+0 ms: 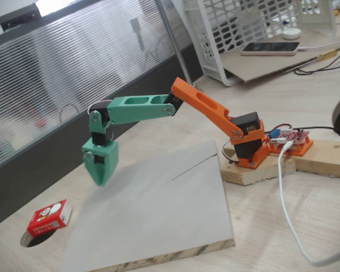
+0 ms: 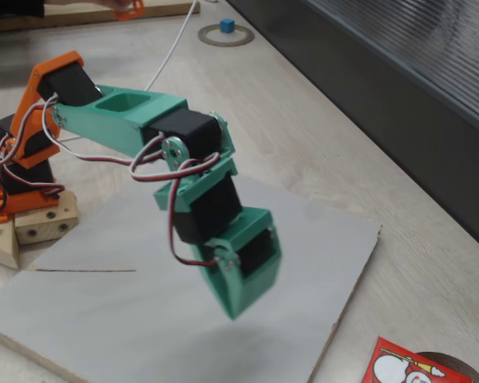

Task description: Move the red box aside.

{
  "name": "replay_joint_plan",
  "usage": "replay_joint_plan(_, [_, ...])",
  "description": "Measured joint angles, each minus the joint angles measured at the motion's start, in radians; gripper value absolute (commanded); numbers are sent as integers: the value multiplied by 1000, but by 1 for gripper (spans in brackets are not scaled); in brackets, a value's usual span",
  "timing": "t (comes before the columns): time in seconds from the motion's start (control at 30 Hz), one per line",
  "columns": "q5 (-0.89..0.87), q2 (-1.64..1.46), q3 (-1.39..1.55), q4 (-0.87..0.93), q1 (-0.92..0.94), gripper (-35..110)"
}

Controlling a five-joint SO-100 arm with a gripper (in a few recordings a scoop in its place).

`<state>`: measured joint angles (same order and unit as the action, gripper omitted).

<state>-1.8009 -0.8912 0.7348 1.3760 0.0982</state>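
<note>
Green gripper (image 1: 101,177) hangs above the grey board (image 1: 158,215), jaws together, holding nothing. Red box (image 1: 49,218) lies on the wooden table (image 1: 294,102) off the board's edge, at 8 o'clock from the gripper in a fixed view. Ribbed translucent panel (image 1: 73,73) behind.

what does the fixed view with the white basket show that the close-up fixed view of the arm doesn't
The basket view alone shows the white basket, a phone and the whole red box lying off the grey board, over a hole in the table. The close view alone shows a blue cube inside a ring, and the arm's white-and-red wires. Both show the green pincer hanging above the board, apart from the box.
</note>
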Motion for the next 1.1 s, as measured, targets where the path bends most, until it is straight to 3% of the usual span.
replay_joint_plan(0.2, [0,-6,0,327,0,4])
replay_joint_plan(0.33, [0,-6,0,446,-2,4])
replay_joint_plan(0.87, [0,-250,6,586,72,4])
replay_joint_plan(1.1, [0,-446,295,586,100,4])
